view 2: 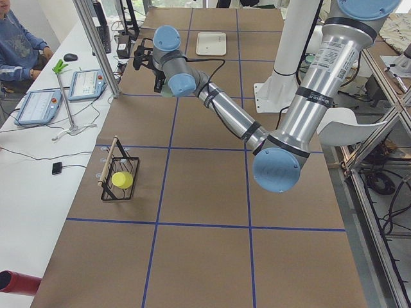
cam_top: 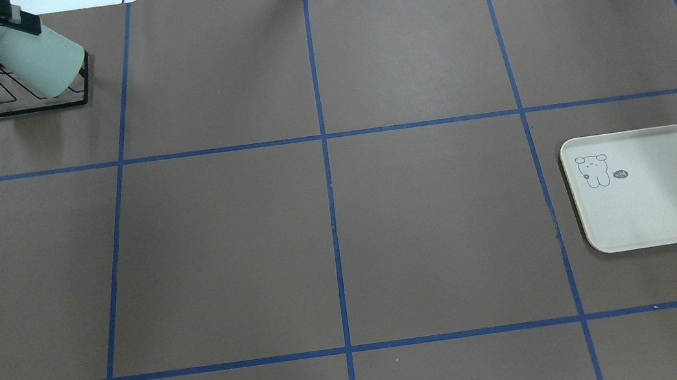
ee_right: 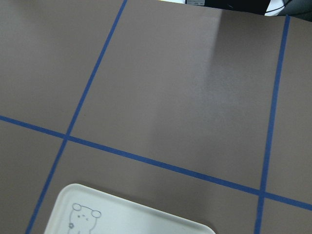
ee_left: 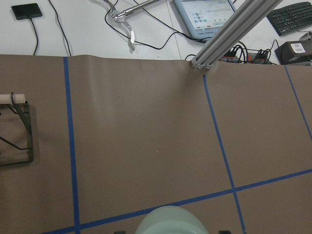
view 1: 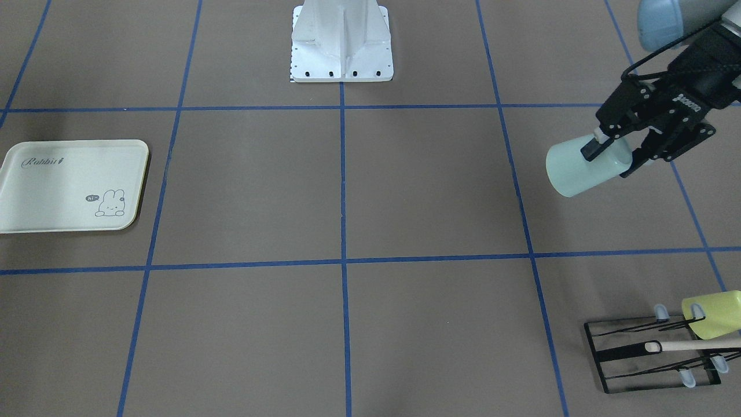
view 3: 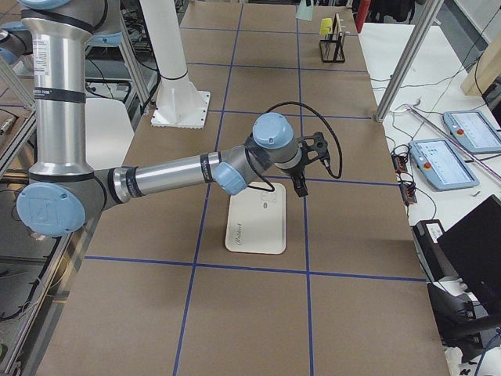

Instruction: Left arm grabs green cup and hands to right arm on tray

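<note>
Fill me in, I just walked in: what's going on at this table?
The left gripper holds the green cup tilted in the air, fingers closed on it, away from the black wire rack where a yellow-green cup sits. The right arm hovers beside the empty tray. No handover yet.

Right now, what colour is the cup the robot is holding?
The green cup in the left gripper is pale mint green, clearest in the front-facing view.
</note>
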